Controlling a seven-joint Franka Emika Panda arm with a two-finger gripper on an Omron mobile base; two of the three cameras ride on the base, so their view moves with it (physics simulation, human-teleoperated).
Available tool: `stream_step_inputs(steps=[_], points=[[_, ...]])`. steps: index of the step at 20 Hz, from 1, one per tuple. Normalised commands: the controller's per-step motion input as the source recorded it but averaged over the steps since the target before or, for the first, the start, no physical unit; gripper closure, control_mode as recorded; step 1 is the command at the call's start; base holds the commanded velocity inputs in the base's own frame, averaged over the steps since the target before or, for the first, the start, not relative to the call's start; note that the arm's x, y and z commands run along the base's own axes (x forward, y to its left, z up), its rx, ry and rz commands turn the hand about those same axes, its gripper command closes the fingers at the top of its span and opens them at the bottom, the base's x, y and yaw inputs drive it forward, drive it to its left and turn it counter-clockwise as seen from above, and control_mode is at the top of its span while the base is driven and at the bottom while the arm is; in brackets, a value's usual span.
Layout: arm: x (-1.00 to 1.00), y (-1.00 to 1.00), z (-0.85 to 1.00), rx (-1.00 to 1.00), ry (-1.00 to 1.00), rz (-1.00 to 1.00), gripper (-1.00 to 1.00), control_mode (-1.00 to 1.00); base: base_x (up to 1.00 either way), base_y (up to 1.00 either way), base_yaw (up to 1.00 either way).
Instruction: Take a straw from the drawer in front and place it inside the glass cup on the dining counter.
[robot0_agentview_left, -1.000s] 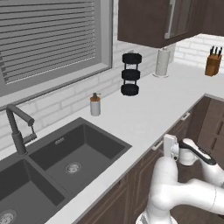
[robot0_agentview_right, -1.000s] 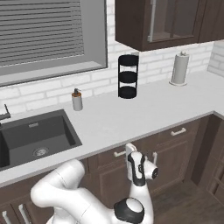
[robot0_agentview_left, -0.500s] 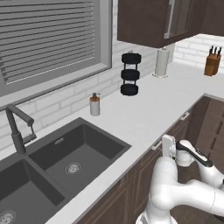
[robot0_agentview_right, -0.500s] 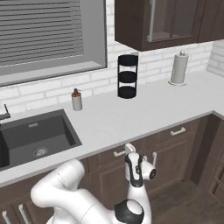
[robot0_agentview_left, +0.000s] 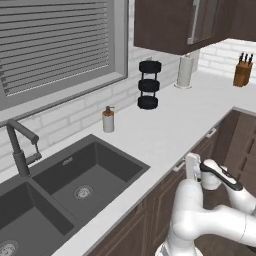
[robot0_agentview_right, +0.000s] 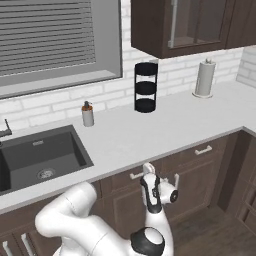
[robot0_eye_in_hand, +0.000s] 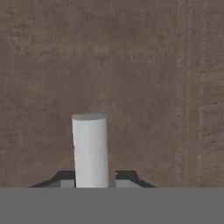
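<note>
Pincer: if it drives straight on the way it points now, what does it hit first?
The drawer front: the hand view shows brown wood straight ahead, with the silver bar handle already between the pincer tips. Depth is unclear.

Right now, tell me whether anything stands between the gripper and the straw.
Yes: the drawer itself. Its brown wooden front is shut, flush with the cabinet. The gripper is still open around the silver handle, but the drawer is not yet pulled open, so the straw inside is walled off.
</note>
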Motion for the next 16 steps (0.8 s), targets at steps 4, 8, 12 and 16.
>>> stream_step_inputs(steps=[4, 8, 12, 16], points=[[-0.40, -0.50, -0.03, 0.01, 0.10, -0.04, 1.00, -1.00, 0.00, 0.00, 0.00], [-0.71, -0.98, -0.05, 0.08, 0.15, -0.13, 1.00, -1.00, 0.00, 0.00, 0.00], [-0.79, -1.00, -0.05, 0.08, 0.14, -0.09, 1.00, -1.00, 0.00, 0.00, 0.00], [-0.83, -1.00, -0.08, 0.08, 0.13, -0.05, 1.00, -1.00, 0.00, 0.00, 0.00]])
